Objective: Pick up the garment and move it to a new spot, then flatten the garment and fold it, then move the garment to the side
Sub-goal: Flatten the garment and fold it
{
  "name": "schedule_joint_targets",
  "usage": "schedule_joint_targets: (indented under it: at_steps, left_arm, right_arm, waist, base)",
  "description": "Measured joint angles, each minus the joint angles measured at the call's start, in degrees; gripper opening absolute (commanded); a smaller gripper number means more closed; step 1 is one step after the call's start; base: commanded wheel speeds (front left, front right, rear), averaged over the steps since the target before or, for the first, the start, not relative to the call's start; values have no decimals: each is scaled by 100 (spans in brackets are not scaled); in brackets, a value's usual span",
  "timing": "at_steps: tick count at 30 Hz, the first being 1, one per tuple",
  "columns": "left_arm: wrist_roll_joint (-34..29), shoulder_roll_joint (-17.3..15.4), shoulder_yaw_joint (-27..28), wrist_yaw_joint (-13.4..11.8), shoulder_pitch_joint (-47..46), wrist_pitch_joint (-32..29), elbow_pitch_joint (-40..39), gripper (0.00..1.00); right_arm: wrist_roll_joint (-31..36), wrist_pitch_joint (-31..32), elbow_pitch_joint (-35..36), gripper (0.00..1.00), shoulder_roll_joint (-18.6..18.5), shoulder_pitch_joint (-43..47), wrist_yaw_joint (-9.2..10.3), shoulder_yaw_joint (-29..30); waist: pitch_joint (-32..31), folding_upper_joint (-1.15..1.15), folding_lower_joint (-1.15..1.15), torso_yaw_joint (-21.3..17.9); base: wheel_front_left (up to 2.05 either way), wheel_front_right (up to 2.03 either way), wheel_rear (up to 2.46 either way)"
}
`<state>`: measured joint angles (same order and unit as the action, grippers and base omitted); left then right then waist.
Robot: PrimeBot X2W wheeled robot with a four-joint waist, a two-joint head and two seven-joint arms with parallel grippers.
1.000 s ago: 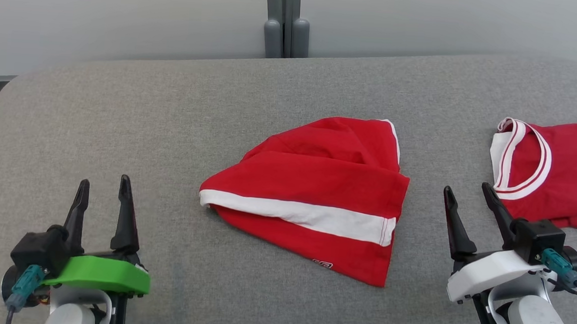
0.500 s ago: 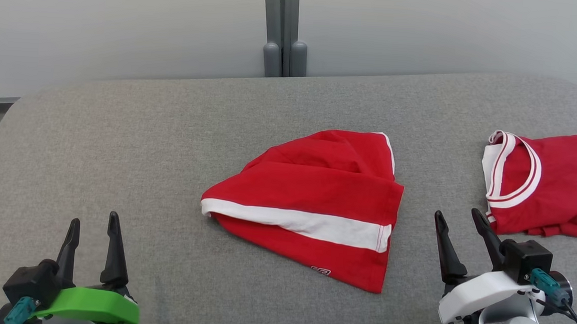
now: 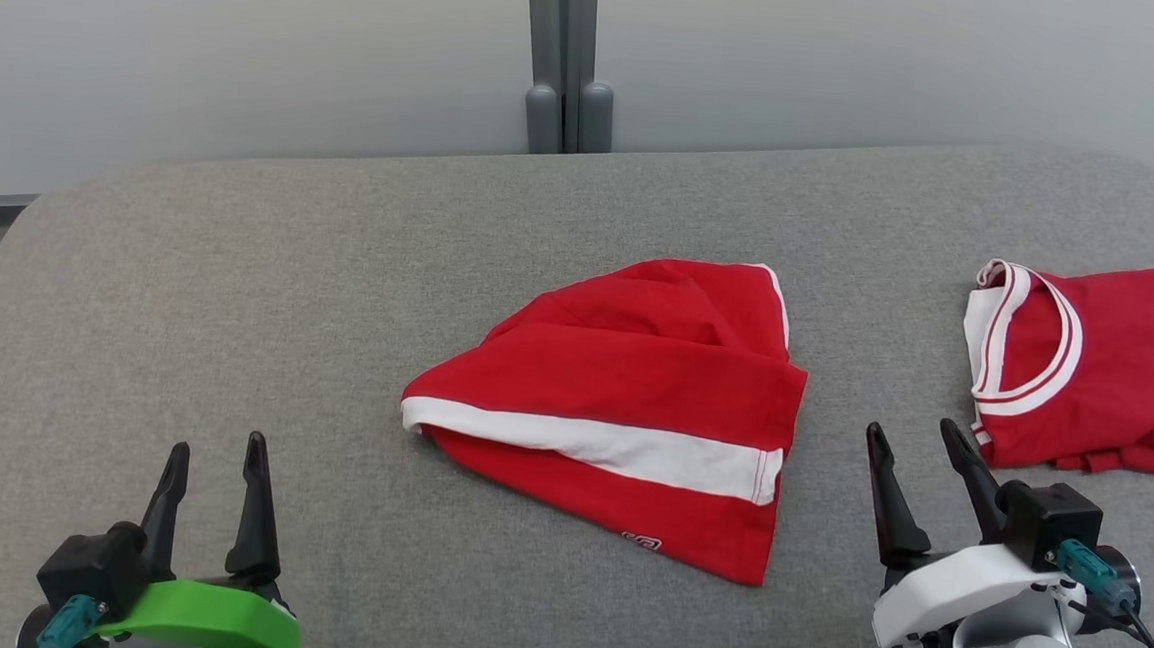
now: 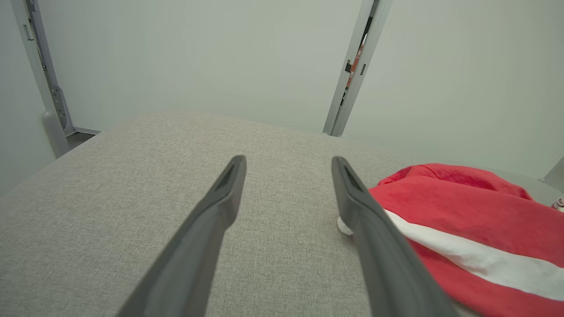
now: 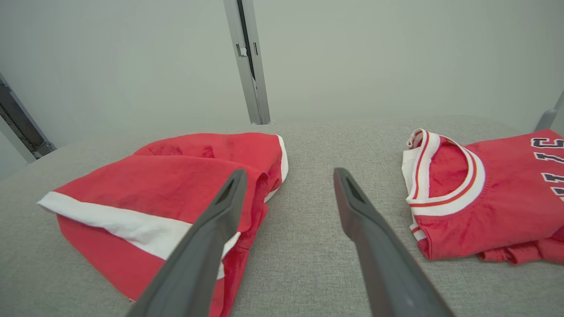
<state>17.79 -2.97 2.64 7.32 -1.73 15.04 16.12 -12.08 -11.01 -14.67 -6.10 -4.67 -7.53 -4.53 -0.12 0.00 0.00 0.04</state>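
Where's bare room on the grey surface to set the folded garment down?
Widest: grey surface left of the red garment, ahead of the left gripper. Also the strip behind it. Crowded: gap between garment and jersey, by the right gripper.

Grey fabric-covered surface point(image 3: 239, 283), far corners rounded, with two things lying flat on it. Folded red garment point(image 3: 633, 388) with a white band sits near the middle. Red jersey point(image 3: 1104, 386) with a white-trimmed neck and dark lettering lies at the right edge, well apart from the garment.
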Motion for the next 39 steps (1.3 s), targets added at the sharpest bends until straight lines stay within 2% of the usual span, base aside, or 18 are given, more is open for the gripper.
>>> schedule_joint_targets:
  at_steps: [3, 8, 11, 21, 33, 38, 39]
  left_arm:
    - [9, 3, -71, 3, -2, 0, 53, 100]
    - [89, 5, -360, 7, -204, 0, 776, 100]
    - [115, 22, -826, 7, -777, -34, 1460, 100]
    - [336, 19, -1768, 7, -2079, -76, 2911, 100]
    - [620, 19, -2226, 7, -2770, -9, 3726, 100]
    - [597, -36, -2118, 7, -2856, -8, 3542, 100]
    - [552, -52, -2113, 7, -2856, -8, 3463, 100]
  right_arm:
    - [-2, 0, -1, 100, -5, 2, 0, 3]
    - [-401, 630, -189, 100, 87, -26, 3, -241]
    - [-560, 1106, -416, 100, 111, -209, 3, -516]
    - [-849, 1544, -1073, 100, 182, -945, 4, -1036]
    - [-1138, 1393, -1314, 100, 201, -1305, 4, -1551]
    - [-1146, 1274, -1312, 100, 148, -1344, 4, -1642]
    - [-1146, 1251, -1311, 88, 134, -1360, 4, -1662]
  waist:
    - [-1, 0, 0, 27]
    - [42, 0, 0, 68]
    - [131, 0, 0, 97]
    - [620, 0, 0, 117]
    - [1011, 0, 0, -3]
    - [1066, 0, 0, -71]
    - [1079, 0, 0, -82]
  base:
    - [0, 0, 0]
    - [0, 0, 0]
    - [0, 0, 0]
    - [0, 0, 0]
    - [0, 0, 0]
    - [0, 0, 0]
    - [0, 0, 0]
